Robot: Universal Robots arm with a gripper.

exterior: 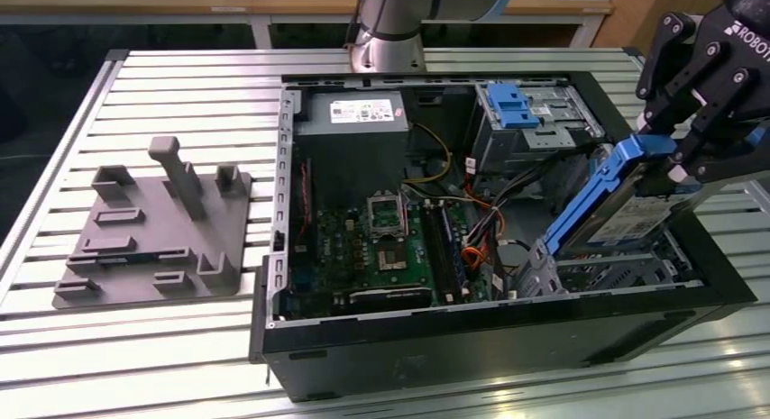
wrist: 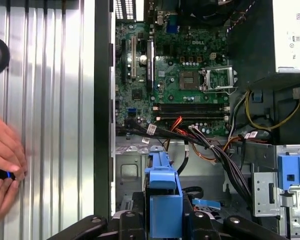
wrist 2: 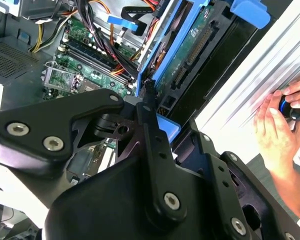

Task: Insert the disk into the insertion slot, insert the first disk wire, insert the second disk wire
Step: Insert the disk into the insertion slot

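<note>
**Inspector:** Condition of the gripper (exterior: 665, 159)?

**Assessor:** Pressed together on the disk (exterior: 619, 212). It pinches the upper end of the blue carrier (wrist: 162, 182), which in the first wrist view sits squarely between the fingers.

**Inspector:** Which way does the disk lie from the hand?

**Assessor:** Straight out from the fingertips and downward. Its long axis runs away from the gripper at a tilt, neither upright nor flat. The held end is high, above the rim of the computer case (exterior: 481, 351), and the free end is low, inside the case.

**Inspector:** And the insertion slot (exterior: 632, 273)?

**Assessor:** Below the gripper, under the disk's body and just beyond its free end. That end sits at the slot's edge — whether it touches the metal, I cannot tell. My judgement is that the disk is not seated. Its axis stands steeply across the slot's low, flat run, and that angle is the governing relation.

**Inspector:** Wires?

**Assessor:** A cable bundle (wrist: 225, 160) lies beside the slot, apart from the gripper. I cannot tell which are the disk wires.

**Inspector:** Anything else nearby?

**Assessor:** A person's hand (wrist 2: 277, 127) is outside the case wall, on the table (exterior: 180, 86) — well apart from the disk.
</note>
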